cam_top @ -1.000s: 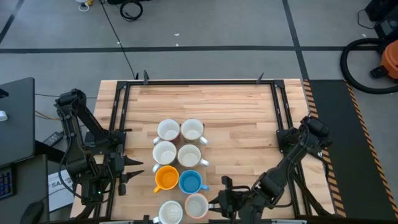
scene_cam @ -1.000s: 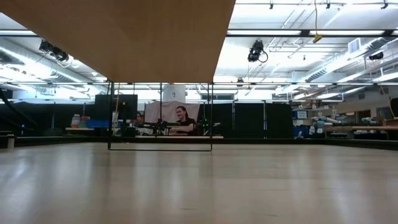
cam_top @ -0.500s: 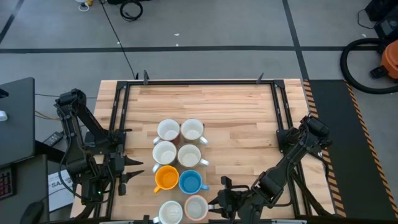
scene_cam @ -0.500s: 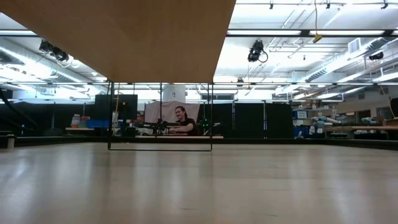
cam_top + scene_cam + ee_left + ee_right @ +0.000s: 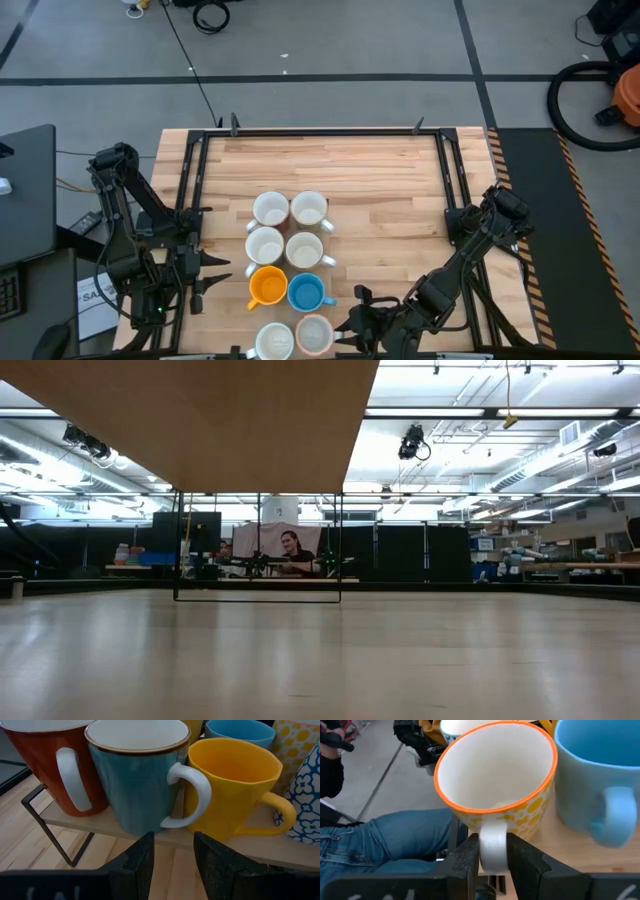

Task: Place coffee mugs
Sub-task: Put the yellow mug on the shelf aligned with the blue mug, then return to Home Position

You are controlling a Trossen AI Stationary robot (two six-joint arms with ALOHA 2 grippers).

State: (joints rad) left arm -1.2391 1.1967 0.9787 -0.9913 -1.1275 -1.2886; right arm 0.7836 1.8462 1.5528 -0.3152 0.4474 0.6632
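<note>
**Right gripper closed on the handle of the yellow-dotted mug**

The yellow-dotted mug point(image 5: 496, 780) has a white inside, an orange rim and a white handle point(image 5: 493, 849). It stands at the near edge of the bench point(image 5: 380, 190), in the last row of the mugs; in the high view it is the cream-looking one point(image 5: 315, 335). The right gripper point(image 5: 493, 857) has its two fingers pressed on both sides of this handle, so it holds the mug by the handle. Just beside it stands a light blue mug point(image 5: 600, 775).

In the high view the eight mugs stand in two columns and four rows near the middle of the bench, close together. From the far row to the near row: two white mugs point(image 5: 270, 210), two more white mugs point(image 5: 264, 245), then an orange mug point(image 5: 267, 286) beside a bright blue mug point(image 5: 305, 292), and last a white mug point(image 5: 274, 342) beside the held one.

The left gripper point(image 5: 172, 857) waits at the left side of the bench, its fingers apart with a clear gap and nothing between them. In front of it a teal mug point(image 5: 137, 775), a red-brown mug point(image 5: 55, 765) and a yellow mug point(image 5: 235, 785) stand on a low wooden shelf point(image 5: 250, 850).

In the right wrist view a person's leg in blue jeans point(image 5: 385, 840) shows beyond the bench. In the low view a person point(image 5: 291, 555) sits far behind in the room.
</note>
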